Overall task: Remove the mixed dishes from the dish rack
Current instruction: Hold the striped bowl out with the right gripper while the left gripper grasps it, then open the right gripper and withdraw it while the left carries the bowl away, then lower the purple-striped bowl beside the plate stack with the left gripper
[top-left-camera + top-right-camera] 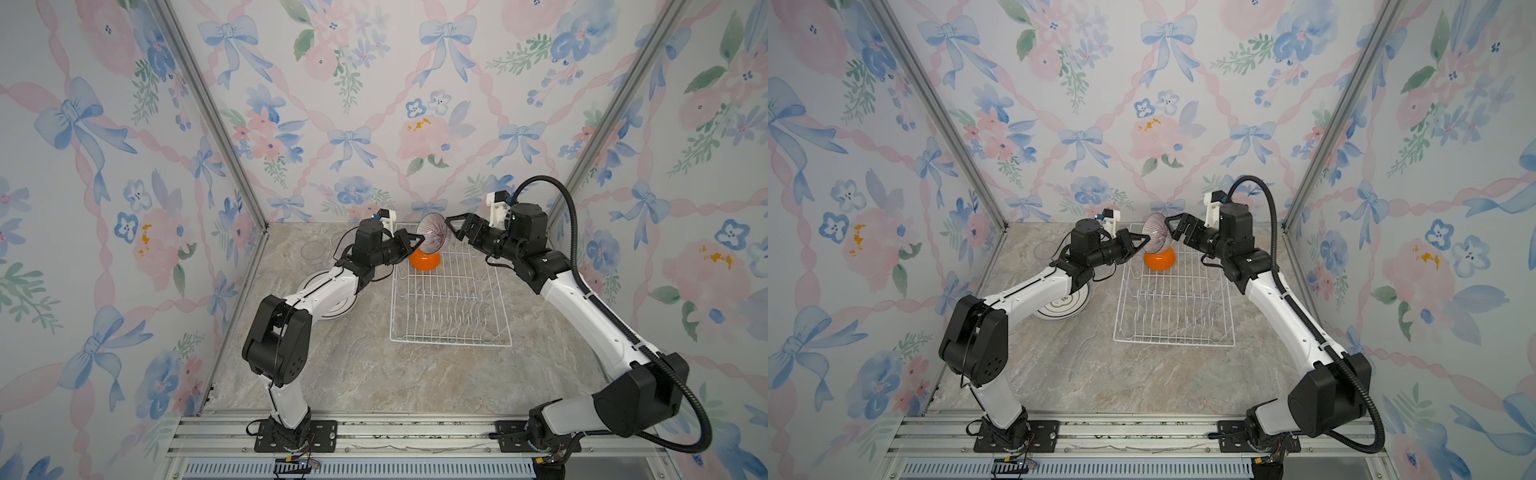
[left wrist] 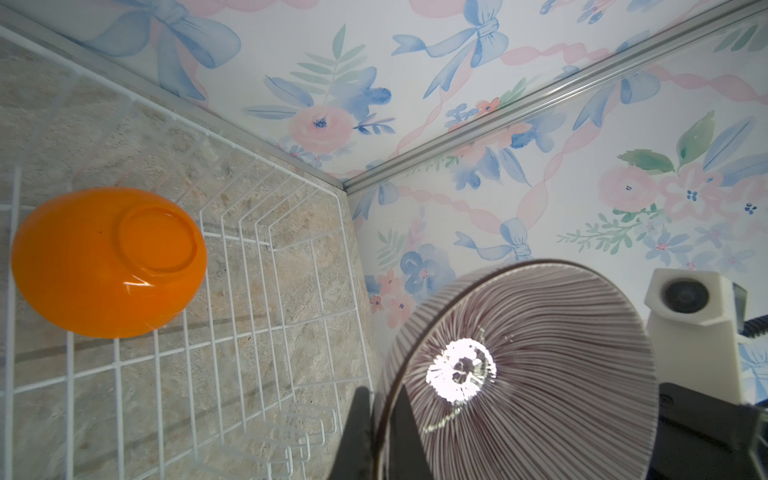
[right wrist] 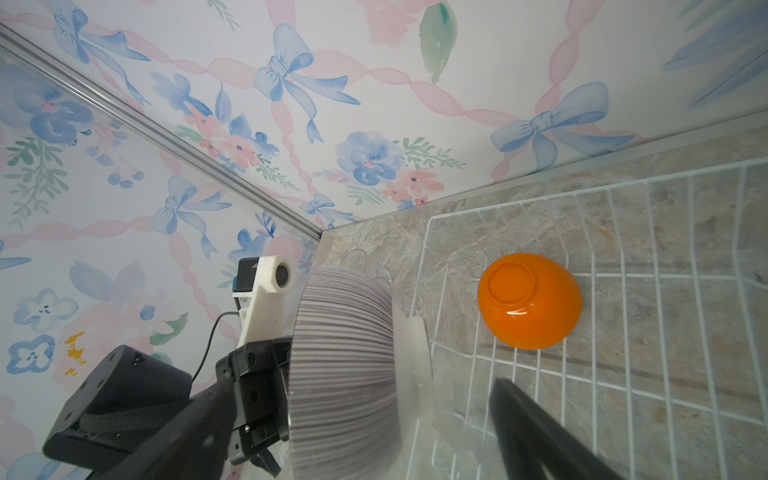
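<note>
Above the far end of the dish rack [image 1: 451, 344], my left claw [image 1: 419, 239] is pinched tight on the rim of the ribbed bowl [image 1: 434, 232], holding it up on edge, clear of the wires. The left wrist view shows that rim caught between the two dark tips of the left claw [image 2: 384, 440], with the ribbed bowl [image 2: 532, 365] fanning out beyond them. The right wrist view shows the ribbed bowl [image 3: 345, 374] from outside, its pale foot turned toward my right side.

My right claw [image 1: 451, 228] stands spread wide and holds nothing, just beside the bowl on the side away from my left claw. Whether a tip touches the bowl I cannot tell.

Just below the raised bowl, the orange bowl [image 1: 424, 261] sits upside down inside the rack at its far end, foot up. The rest of the rack shows only bare wires and prongs in both top views.

Farther out, left of the rack, white plates [image 1: 1063, 307] lie stacked on the surface [image 1: 374, 374], partly under my left arm. Clear tumblers [image 1: 312, 251] stand beyond them near the far left corner.
</note>
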Controlling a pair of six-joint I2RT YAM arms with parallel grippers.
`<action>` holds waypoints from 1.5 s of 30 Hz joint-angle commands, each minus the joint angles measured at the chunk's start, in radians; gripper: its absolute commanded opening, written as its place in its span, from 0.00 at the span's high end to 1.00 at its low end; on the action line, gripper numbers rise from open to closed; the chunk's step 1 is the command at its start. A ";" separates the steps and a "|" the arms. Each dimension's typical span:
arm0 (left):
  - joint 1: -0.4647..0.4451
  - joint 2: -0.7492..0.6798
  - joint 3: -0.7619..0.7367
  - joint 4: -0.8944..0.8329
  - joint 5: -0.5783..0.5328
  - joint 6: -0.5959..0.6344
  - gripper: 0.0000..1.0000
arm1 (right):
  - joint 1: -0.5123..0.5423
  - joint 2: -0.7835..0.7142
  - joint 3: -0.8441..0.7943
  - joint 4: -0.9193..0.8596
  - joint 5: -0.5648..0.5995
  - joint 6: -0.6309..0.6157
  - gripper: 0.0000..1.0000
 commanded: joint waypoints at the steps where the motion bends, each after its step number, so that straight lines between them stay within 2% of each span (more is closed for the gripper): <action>1: 0.011 -0.061 0.003 0.043 -0.006 0.022 1.00 | -0.005 -0.012 -0.008 0.007 -0.012 0.008 0.03; 13: 0.038 -0.066 -0.006 0.036 -0.002 0.028 1.00 | -0.011 -0.030 -0.013 -0.016 0.018 -0.017 0.03; 23: 0.124 -0.125 -0.082 0.012 0.006 0.053 1.00 | -0.037 -0.040 -0.056 -0.056 0.052 -0.049 0.03; 31: 0.278 -0.264 -0.198 -0.155 -0.016 0.181 1.00 | -0.043 -0.084 -0.135 -0.191 0.187 -0.158 0.03; 34: 0.321 -0.322 -0.195 -0.313 -0.064 0.310 1.00 | -0.042 -0.107 -0.172 -0.209 0.205 -0.169 0.03; 39: 0.342 -0.405 -0.199 -0.534 -0.187 0.499 1.00 | -0.039 -0.125 -0.220 -0.237 0.256 -0.187 0.03; 45: 0.344 -0.406 -0.237 -0.653 -0.209 0.584 1.00 | -0.035 -0.089 -0.231 -0.257 0.264 -0.194 0.03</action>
